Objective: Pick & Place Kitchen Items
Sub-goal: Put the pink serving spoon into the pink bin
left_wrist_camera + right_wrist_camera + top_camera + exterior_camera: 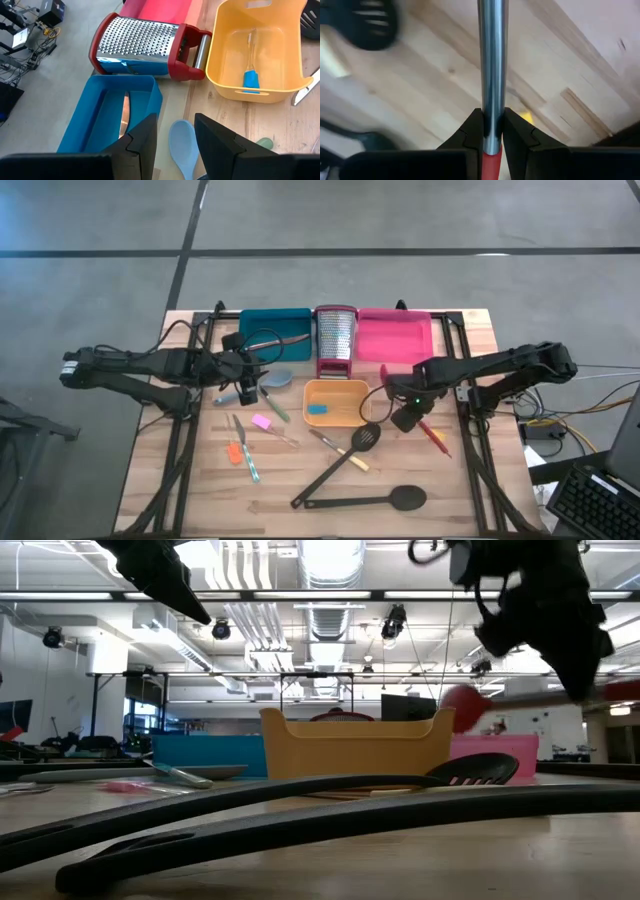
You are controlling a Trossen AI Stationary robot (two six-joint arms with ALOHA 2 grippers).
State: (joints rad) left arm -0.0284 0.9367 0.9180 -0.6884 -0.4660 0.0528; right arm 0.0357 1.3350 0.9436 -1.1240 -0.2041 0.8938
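A slatted wooden table [200, 510] stands on a grey floor, with a teal tray [274, 326], a steel grater [335, 340], a pink tray [395, 337] and an orange tray [335, 404] along its far half. Sorting appears barely begun: the orange tray holds one blue-tipped tool [251, 79], while the slotted spatula [340, 464], black spoon [375, 500] and small coloured pieces [262, 421] lie loose. The right gripper [491, 131] is clamped on a red-handled steel utensil [491, 65], a grip the right wrist, high and low views show. The left gripper [175, 131], fingers parted and empty, hovers over a grey spoon [182, 147] beside the teal tray.
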